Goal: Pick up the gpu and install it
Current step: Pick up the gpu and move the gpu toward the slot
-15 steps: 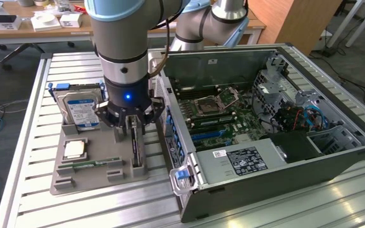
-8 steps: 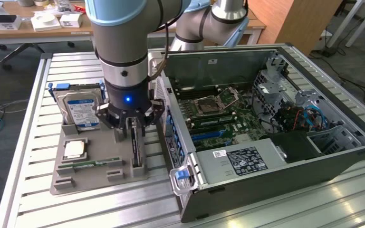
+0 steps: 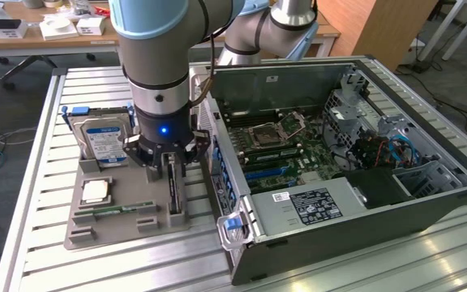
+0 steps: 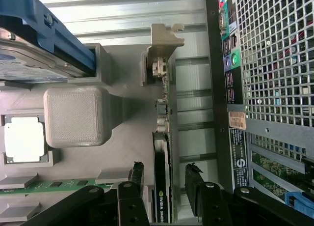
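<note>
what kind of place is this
Probably a robotics lab or workshop bench for computer assembly: an open black desktop computer case sits on a slatted aluminium table beside a grey plastic tray holding loose parts.

The gpu point(image 4: 161, 184) is black and green, tray point(image 3: 112, 230) grey.

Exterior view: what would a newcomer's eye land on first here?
The big grey-and-blue arm stands over the grey parts tray at the exterior view's left, its open gripper straddling the gpu that stands on edge there. Next, the open computer case at the exterior view's right, its motherboard bare.
</note>
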`<state>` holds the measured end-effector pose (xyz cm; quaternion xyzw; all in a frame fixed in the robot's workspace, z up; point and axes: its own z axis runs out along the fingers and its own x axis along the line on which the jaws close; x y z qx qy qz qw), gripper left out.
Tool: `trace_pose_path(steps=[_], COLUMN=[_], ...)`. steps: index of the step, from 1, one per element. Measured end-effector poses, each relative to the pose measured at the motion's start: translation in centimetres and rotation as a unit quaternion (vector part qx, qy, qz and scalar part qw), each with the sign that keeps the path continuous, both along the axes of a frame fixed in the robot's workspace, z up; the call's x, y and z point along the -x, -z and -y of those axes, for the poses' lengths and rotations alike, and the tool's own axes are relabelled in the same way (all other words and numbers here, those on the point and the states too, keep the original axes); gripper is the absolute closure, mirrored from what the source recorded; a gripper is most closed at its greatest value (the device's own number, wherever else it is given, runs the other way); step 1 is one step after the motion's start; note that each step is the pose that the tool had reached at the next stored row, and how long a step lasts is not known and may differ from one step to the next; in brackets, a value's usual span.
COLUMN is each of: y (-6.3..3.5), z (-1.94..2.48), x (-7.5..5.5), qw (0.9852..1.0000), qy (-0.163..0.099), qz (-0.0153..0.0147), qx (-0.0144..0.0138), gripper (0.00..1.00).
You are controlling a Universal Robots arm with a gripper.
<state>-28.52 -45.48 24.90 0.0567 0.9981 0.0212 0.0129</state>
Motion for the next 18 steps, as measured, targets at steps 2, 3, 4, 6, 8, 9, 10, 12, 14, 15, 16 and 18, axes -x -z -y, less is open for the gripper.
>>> trace_pose_path(steps=[2, 3, 4, 6, 8, 9, 10, 12, 14, 15, 16, 18], y=[0.01, 0.01, 0.02, 0.2, 0.45, 0.6, 0.76, 1.03, 1.24, 1.3, 1.34, 1.4], z=[0.0, 0.0, 0.0, -0.01, -0.01, 0.0, 0.0, 0.0, 0.0, 0.0, 0.0, 0.0], x=[0.0, 0.0, 0.0, 0.0, 0.0, 0.0, 0.0, 0.0, 0.0, 0.0, 0.0, 0.0], qw=[1.0, 1.0, 1.0, 1.0, 1.0, 1.0, 1.0, 1.0, 1.0, 1.0, 1.0, 1.0], qy=[0.0, 0.0, 0.0, 0.0, 0.0, 0.0, 0.0, 0.0, 0.0, 0.0, 0.0, 0.0], qz=[0.0, 0.0001, 0.0001, 0.0003, 0.0001, 0.0001, 0.0001, 0.0001, 0.0001, 0.0001, 0.0001, 0.0], qx=[0.0, -0.0001, -0.0001, -0.0003, -0.0002, -0.0001, -0.0002, -0.0001, -0.0001, -0.0001, 0.0, 0.0], gripper=[0.53, 0.53, 0.53, 0.53, 0.53, 0.53, 0.53, 0.53, 0.53, 0.53, 0.53, 0.53])
